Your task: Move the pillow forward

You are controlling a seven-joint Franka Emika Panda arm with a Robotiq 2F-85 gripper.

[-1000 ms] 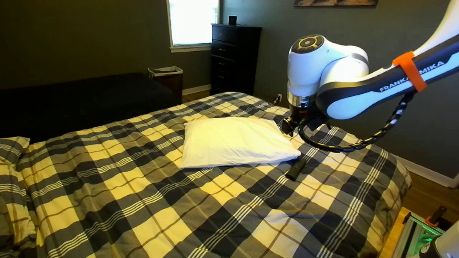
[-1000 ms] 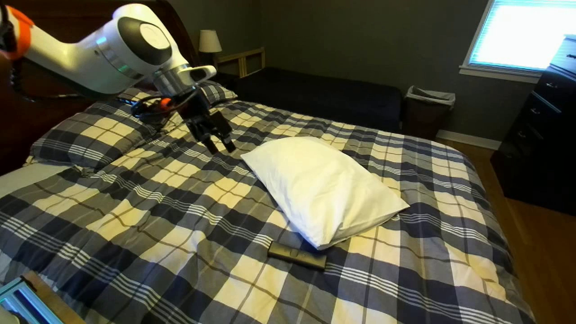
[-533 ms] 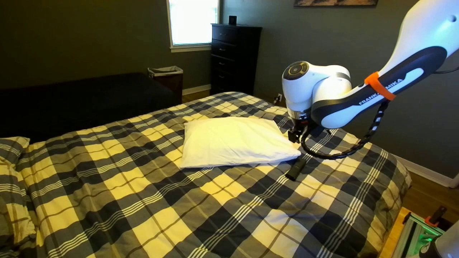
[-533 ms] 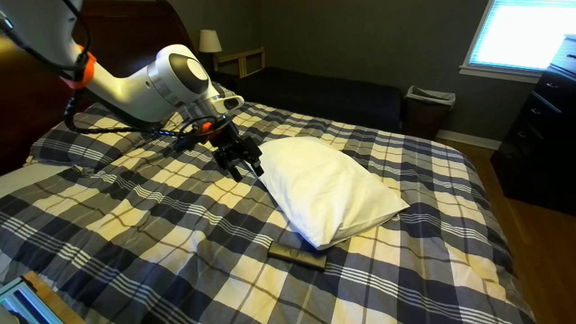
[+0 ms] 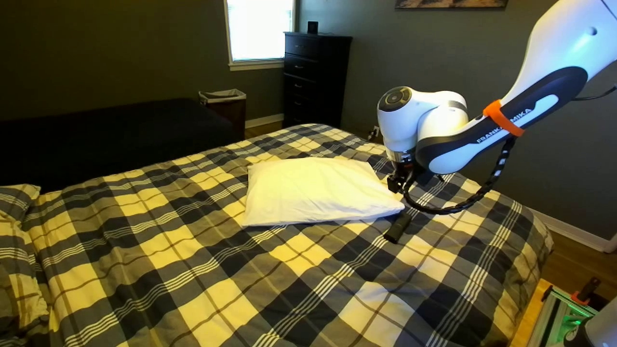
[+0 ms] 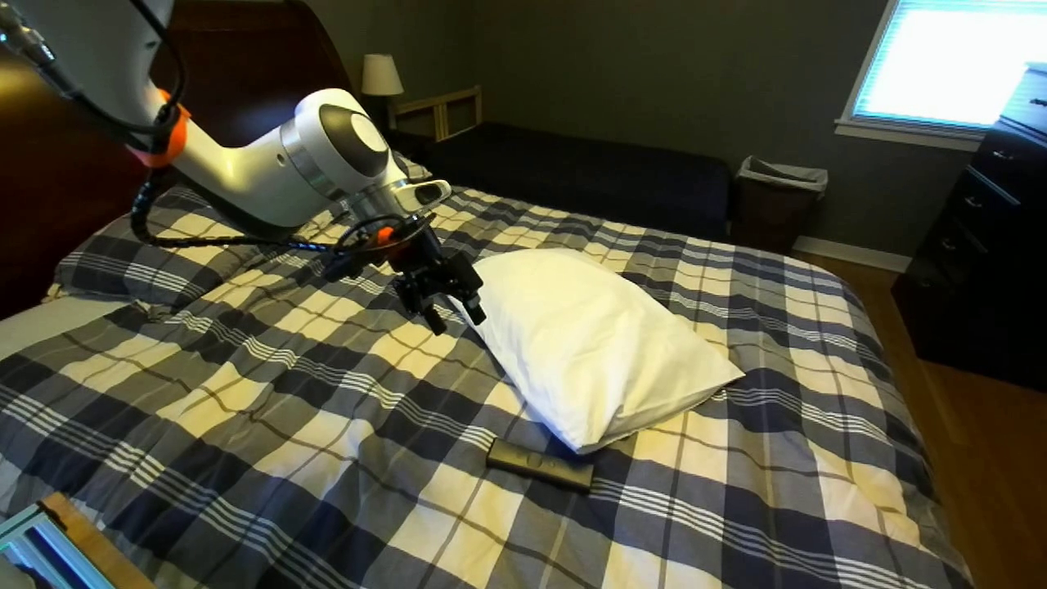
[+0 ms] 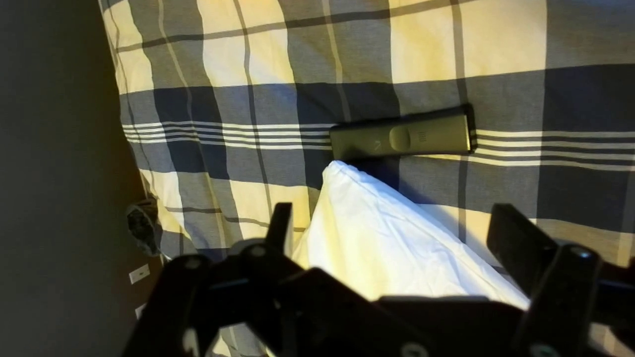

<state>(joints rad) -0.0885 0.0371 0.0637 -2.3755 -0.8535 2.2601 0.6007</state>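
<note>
The white pillow [image 5: 318, 190] lies flat on the plaid bed, and it also shows in an exterior view [image 6: 593, 335]. In the wrist view one corner of the pillow [image 7: 377, 243] points up between the fingers; its lower part is hidden behind the gripper body. My gripper [image 7: 394, 215] is open and holds nothing. In both exterior views the gripper [image 6: 458, 321] hangs over the bed beside the pillow's edge, tilted down, and it covers part of that edge. The gripper [image 5: 396, 184] is close to the pillow; I cannot tell whether it touches.
A dark remote [image 6: 540, 465] lies on the plaid bedspread [image 5: 193, 279], close by the pillow's corner; it shows in the wrist view [image 7: 404, 134] too. Plaid-covered pillows [image 6: 164, 254] lie by the headboard [image 6: 253, 65]. The robot's base frame [image 5: 554, 318] stands at the bed's edge.
The arm has come down and moved toward the pillow, mostly in the first half second and only slightly since. The pillow and remote have not moved. The gripper stays open.
</note>
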